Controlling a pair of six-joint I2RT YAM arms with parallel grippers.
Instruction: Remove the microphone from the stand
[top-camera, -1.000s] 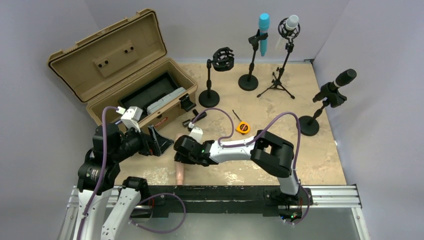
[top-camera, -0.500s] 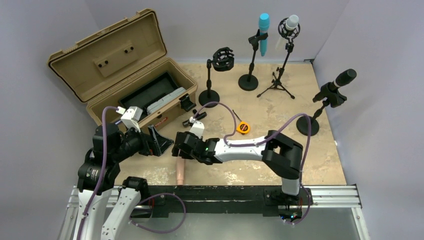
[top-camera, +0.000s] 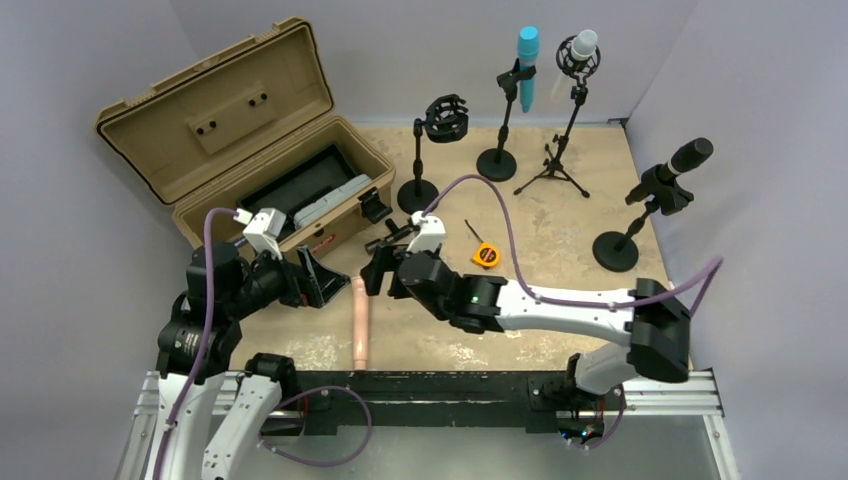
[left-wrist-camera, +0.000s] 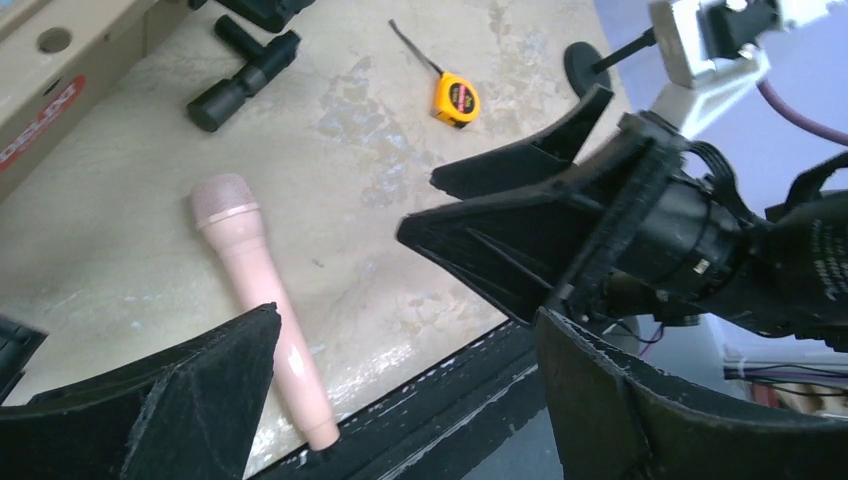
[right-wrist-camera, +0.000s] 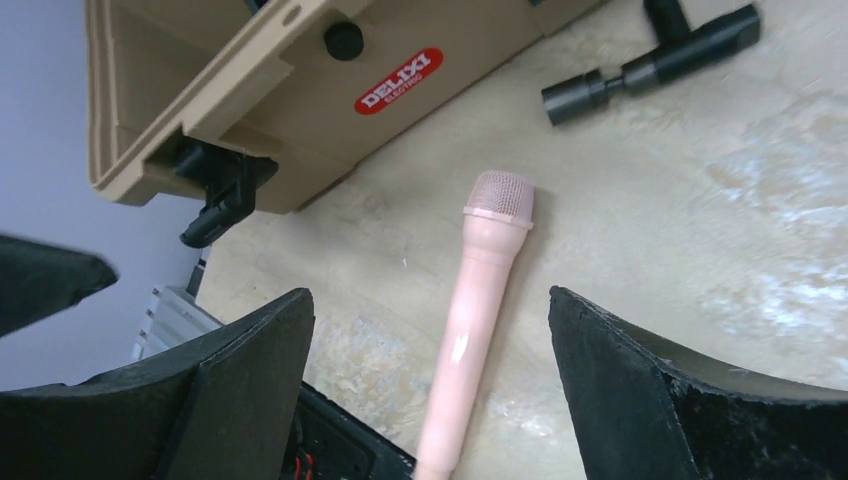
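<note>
A pink microphone (top-camera: 358, 322) lies flat on the table near its front edge, head pointing away from the arms; it also shows in the left wrist view (left-wrist-camera: 260, 290) and the right wrist view (right-wrist-camera: 475, 290). My right gripper (top-camera: 378, 268) hangs open just above and behind its head, with nothing between its fingers (right-wrist-camera: 430, 300). My left gripper (top-camera: 320, 284) stands open to the left of the microphone, holding nothing (left-wrist-camera: 405, 330). At the back, one stand carries an empty black shock mount (top-camera: 445, 118). Other stands hold a blue microphone (top-camera: 527, 62), a white one (top-camera: 581, 48) and a black one (top-camera: 683, 160).
An open tan case (top-camera: 250, 160) stands at the back left, close to my left gripper. A black T-shaped part (top-camera: 386, 243) and an orange tape measure (top-camera: 485, 254) lie mid-table. A black rail (top-camera: 450, 385) runs along the table's near edge.
My right gripper opened, let go of the pink microphone and drew back up and away from it, as the right arm stretched out. The microphone stays on the table. The left arm barely moved.
</note>
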